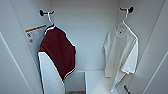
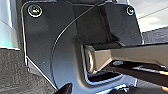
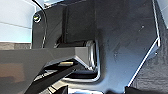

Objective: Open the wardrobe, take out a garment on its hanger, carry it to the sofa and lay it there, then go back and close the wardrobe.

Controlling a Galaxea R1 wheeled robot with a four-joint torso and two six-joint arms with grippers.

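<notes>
The wardrobe (image 1: 85, 37) stands open in front of me in the head view, white inside, with its doors swung out at the left (image 1: 10, 65) and the right (image 1: 157, 65). The garment (image 1: 122, 50), a plain white T-shirt, hangs at the right side of the inside. It is on a slim white hanger (image 1: 125, 17), whose hook sits over a dark peg (image 1: 129, 9) on the wardrobe's right wall. Nothing touches the shirt.
A maroon jacket with white sleeves (image 1: 58, 55) hangs from a second dark peg (image 1: 42, 12) at the left. Behind it a label with an orange stripe (image 1: 35, 33) is stuck to the left wall. A white ledge (image 1: 96, 82) lies low between the two garments. Dark carpet (image 2: 12, 72) shows under the arms.
</notes>
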